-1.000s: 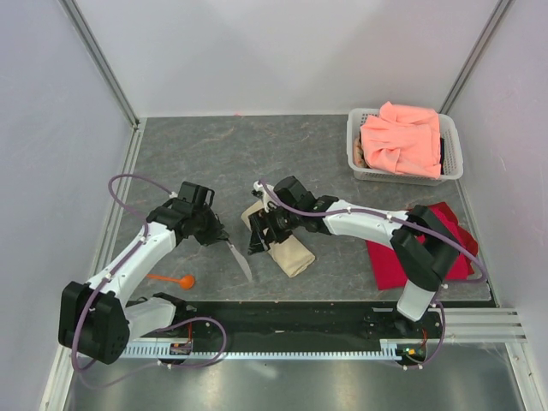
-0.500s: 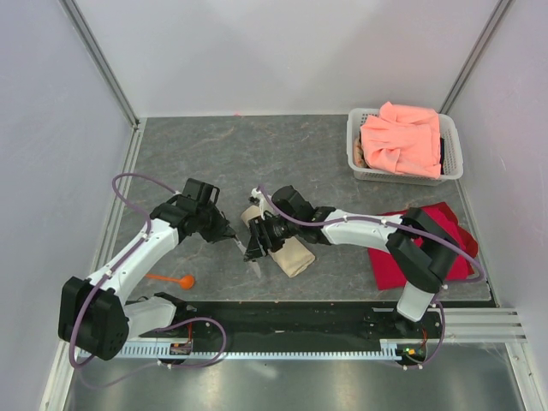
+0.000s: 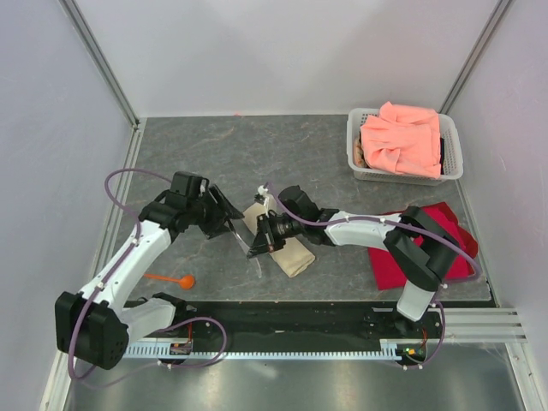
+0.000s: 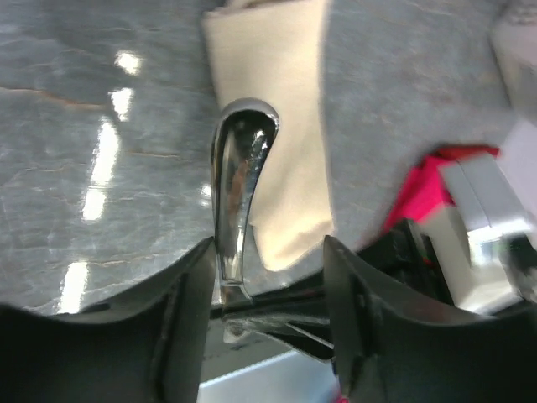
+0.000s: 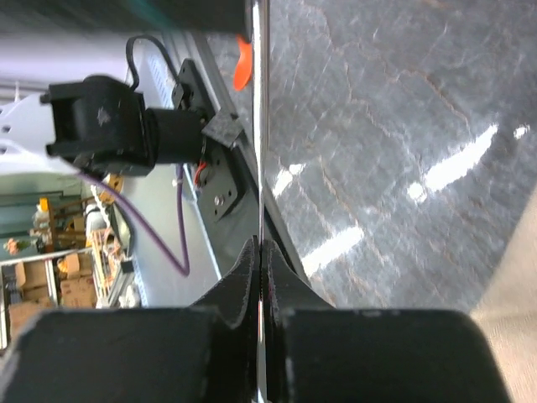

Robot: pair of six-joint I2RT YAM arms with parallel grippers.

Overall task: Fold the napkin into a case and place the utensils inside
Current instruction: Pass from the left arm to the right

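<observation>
The napkin (image 3: 289,250) lies as a folded beige case at the table's middle, also seen in the left wrist view (image 4: 277,126). A slender shiny metal utensil (image 3: 246,251) hangs just left of it, and my right gripper (image 3: 259,241) is shut on it; the right wrist view shows its thin edge (image 5: 260,126) pinched between the closed jaws (image 5: 262,252). My left gripper (image 3: 224,216) stands open around the utensil's handle (image 4: 239,168), the jaws wide apart (image 4: 268,290). The orange spoon (image 3: 176,279) lies on the table near the left arm's base, its bowl also visible (image 5: 242,63).
A white basket (image 3: 364,115) holding a salmon-pink cloth (image 3: 402,139) stands at the back right. A bright red cloth (image 3: 387,261) lies under the right arm. Enclosure walls close the left, back and right sides.
My right gripper closed on the metal utensil. My left gripper let go of it, opened and rose a little.
</observation>
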